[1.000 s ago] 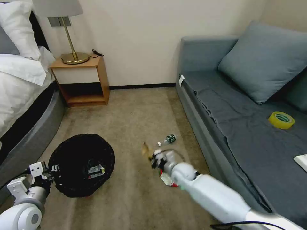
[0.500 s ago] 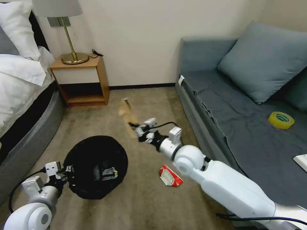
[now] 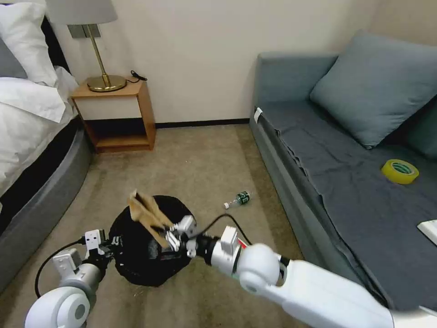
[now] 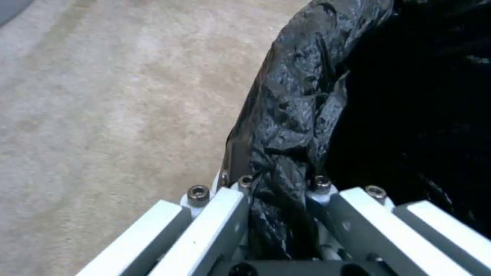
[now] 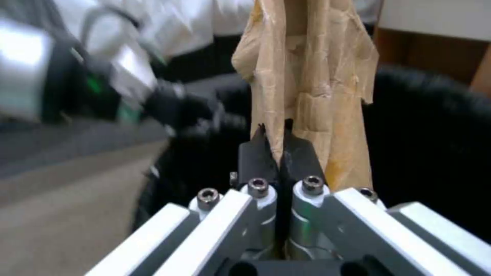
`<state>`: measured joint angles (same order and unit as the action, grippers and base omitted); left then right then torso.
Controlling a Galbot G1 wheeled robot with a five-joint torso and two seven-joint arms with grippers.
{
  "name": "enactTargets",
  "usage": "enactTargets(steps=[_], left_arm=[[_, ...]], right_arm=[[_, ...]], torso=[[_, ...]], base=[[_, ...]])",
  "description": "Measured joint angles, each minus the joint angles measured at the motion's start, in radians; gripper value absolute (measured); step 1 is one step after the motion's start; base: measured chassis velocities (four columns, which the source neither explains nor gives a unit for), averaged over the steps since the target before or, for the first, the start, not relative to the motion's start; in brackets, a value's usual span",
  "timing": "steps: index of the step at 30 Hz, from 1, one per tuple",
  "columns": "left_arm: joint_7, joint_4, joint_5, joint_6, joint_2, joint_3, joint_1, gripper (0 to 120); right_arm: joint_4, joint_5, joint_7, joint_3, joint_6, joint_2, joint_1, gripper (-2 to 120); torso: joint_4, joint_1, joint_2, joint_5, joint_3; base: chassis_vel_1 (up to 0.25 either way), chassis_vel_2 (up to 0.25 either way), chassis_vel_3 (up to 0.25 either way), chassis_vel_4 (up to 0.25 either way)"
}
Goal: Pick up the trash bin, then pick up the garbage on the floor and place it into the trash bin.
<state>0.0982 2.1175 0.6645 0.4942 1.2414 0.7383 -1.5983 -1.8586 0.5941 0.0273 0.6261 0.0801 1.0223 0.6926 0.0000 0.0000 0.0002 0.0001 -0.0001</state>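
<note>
Here the right end effector [image 5: 276, 147] clamps tan paper [image 5: 312, 76], hiding the trash bin's [image 3: 136, 269] mouth.

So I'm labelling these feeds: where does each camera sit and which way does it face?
Head: up top, looking down at the carpet; both arms show.
Left wrist: behind the left hand, shut on the trash bin rim.
Right wrist: behind the right hand, pinching the tan paper over the bin.
All views share the bin.
</note>
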Motion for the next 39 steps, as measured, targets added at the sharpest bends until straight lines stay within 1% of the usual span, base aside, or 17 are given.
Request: enactTargets(steps=[2, 5, 7, 8, 9, 12, 14, 15, 19, 22, 24, 26, 30, 33, 34, 36, 39], left_arm=[[-0.001, 0.010, -0.004, 0.000, 0.003, -0.008, -0.008, 3], [-0.001, 0.013, -0.005, 0.000, 0.004, -0.008, -0.011, 3], [-0.001, 0.015, -0.004, 0.000, 0.004, -0.007, -0.014, 3], [-0.001, 0.016, -0.003, 0.000, 0.004, -0.007, -0.014, 3], [-0.003, 0.016, -0.002, -0.001, 0.004, -0.006, -0.016, 3], [-0.003, 0.016, -0.001, -0.004, 0.006, -0.006, -0.016, 3], [-0.003, 0.009, -0.004, -0.012, 0.007, -0.004, -0.014, 3], [-0.003, 0.009, -0.004, -0.012, 0.007, -0.004, -0.014, 3], [-0.004, -0.005, -0.041, -0.034, 0.008, 0.009, -0.011, 3], [-0.010, -0.016, -0.080, -0.072, 0.022, 0.035, -0.002, 3], [-0.010, -0.017, -0.085, -0.077, 0.025, 0.038, 0.000, 3], [-0.013, -0.017, -0.094, -0.091, 0.034, 0.045, 0.005, 3], [-0.019, -0.017, -0.095, -0.101, 0.037, 0.055, 0.009, 3], [-0.028, -0.021, -0.089, -0.108, 0.034, 0.066, 0.015, 3], [-0.028, -0.021, -0.089, -0.108, 0.034, 0.066, 0.015, 3], [-0.031, -0.037, -0.078, -0.111, 0.028, 0.075, 0.022, 3], [-0.033, -0.050, -0.070, -0.113, 0.026, 0.084, 0.028, 3]], right_arm=[[0.032, -0.021, -0.016, 0.001, 0.000, 0.006, 0.003, 12], [0.046, -0.029, -0.027, -0.005, 0.000, 0.008, 0.006, 19], [0.056, -0.037, -0.037, -0.015, 0.003, 0.006, 0.009, 28], [0.056, -0.038, -0.038, -0.016, 0.004, 0.005, 0.009, 28], [0.059, -0.042, -0.044, -0.019, 0.008, 0.000, 0.009, 37], [0.059, -0.043, -0.047, -0.022, 0.009, -0.007, 0.009, 44], [0.057, -0.043, -0.052, -0.043, 0.007, -0.016, 0.011, 56], [0.057, -0.043, -0.052, -0.043, 0.007, -0.016, 0.011, 56], [0.046, -0.038, -0.059, -0.120, 0.002, -0.034, 0.022, 69], [0.136, -0.026, -0.038, -0.262, -0.006, -0.081, 0.029, 82], [0.164, -0.019, -0.033, -0.275, -0.007, -0.087, 0.029, 85], [0.280, -0.004, 0.000, -0.299, -0.008, -0.104, 0.032, 98], [0.381, -0.008, 0.047, -0.299, 0.014, -0.110, 0.033, 99], [0.428, 0.141, 0.137, -0.280, 0.148, -0.119, 0.030, 100], [0.428, 0.141, 0.137, -0.280, 0.148, -0.119, 0.030, 100], [0.467, 0.244, 0.192, -0.262, 0.251, -0.109, 0.016, 100], [0.514, 0.253, 0.203, -0.244, 0.274, -0.087, 0.001, 100]], torso=[[0.0000, 0.000, 0.000, 0.0000, 0.000], [0.0001, 0.000, 0.000, 0.0000, 0.000], [0.0001, 0.000, 0.000, 0.0000, 0.000], [0.0001, 0.000, 0.000, 0.0000, 0.000], [0.0000, 0.000, 0.000, 0.0000, 0.000], [0.0001, 0.000, 0.000, 0.0000, 0.000], [0.0000, 0.000, 0.000, 0.0000, 0.000], [0.0000, 0.000, 0.000, 0.0000, 0.000], [0.0001, 0.000, 0.000, 0.0000, 0.000], [0.0001, 0.000, 0.000, 0.0000, 0.000], [0.0000, 0.000, 0.000, 0.0000, 0.000], [-0.0001, 0.000, 0.000, 0.0002, 0.000], [-0.0001, 0.000, 0.000, 0.0003, 0.000], [-0.0002, 0.000, 0.000, 0.0002, 0.000], [-0.0002, 0.000, 0.000, 0.0002, 0.000], [-0.0001, 0.000, 0.000, -0.0005, 0.000], [-0.0001, 0.000, 0.000, 0.0000, 0.000]], base=[[0.000, 0.000, 0.000, 0.000], [0.000, 0.000, 0.000, 0.000], [0.000, 0.000, 0.000, 0.000], [0.000, 0.000, 0.000, 0.000], [0.000, 0.000, 0.000, 0.000], [0.000, 0.000, 0.000, 0.000], [0.000, 0.000, 0.000, 0.000], [0.000, 0.000, 0.000, 0.000], [0.000, 0.000, 0.000, 0.000], [0.000, 0.000, 0.000, 0.000], [0.000, 0.000, 0.000, 0.000], [0.000, 0.000, 0.000, 0.000], [0.000, 0.000, 0.000, 0.000], [0.000, 0.000, 0.000, 0.000], [0.000, 0.000, 0.000, 0.000], [0.000, 0.000, 0.000, 0.000], [0.000, 0.000, 0.000, 0.000]])
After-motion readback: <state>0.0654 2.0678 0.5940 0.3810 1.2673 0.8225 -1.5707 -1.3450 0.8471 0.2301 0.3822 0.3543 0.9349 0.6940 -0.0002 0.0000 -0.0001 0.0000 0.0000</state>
